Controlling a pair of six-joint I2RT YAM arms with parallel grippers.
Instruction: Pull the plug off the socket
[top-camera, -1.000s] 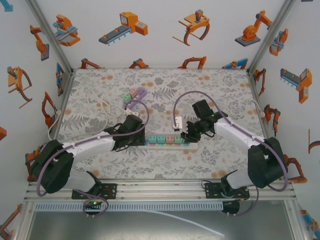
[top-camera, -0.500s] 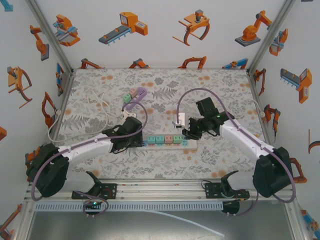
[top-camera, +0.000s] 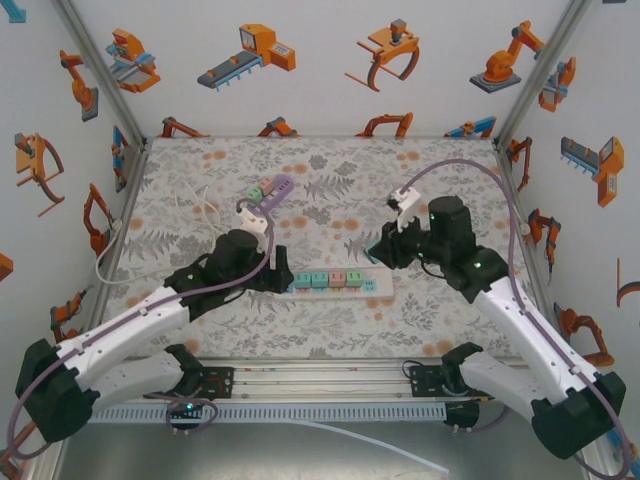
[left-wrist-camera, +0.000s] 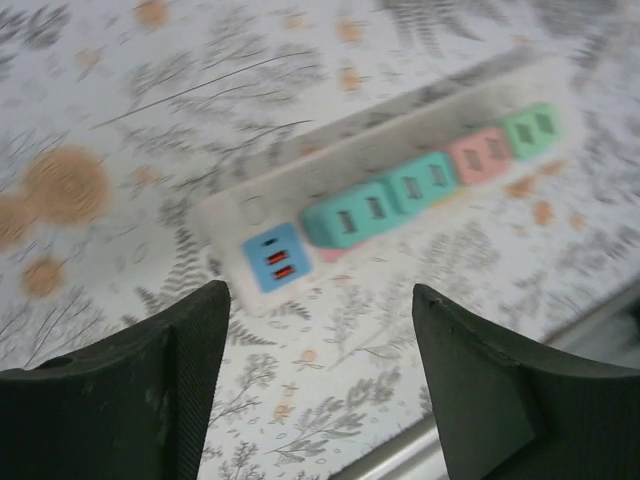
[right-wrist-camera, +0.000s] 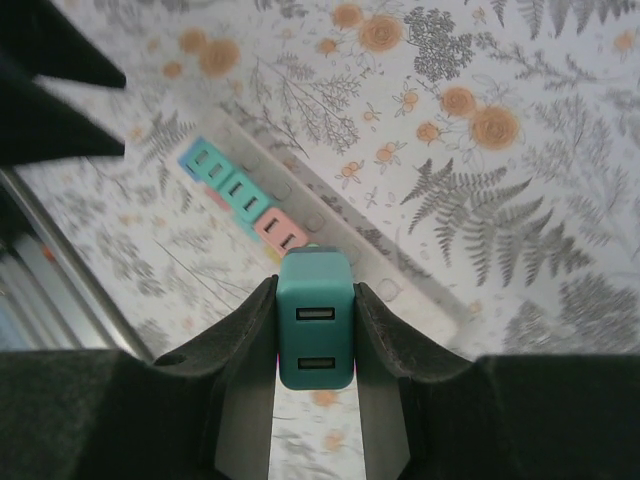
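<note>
My right fingers (right-wrist-camera: 250, 335) are clamped on the teal plug (right-wrist-camera: 315, 330), low centre of the wrist view, already clear above the strip (left-wrist-camera: 300, 180). I judge it light, rigid, smooth plastic, best held by its flat sides; my left fingers (left-wrist-camera: 170, 370) stand apart, empty, over the strip

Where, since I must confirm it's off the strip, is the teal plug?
In the right wrist view the teal plug sits clamped in the right gripper, held above the right end of the white power strip.
</note>
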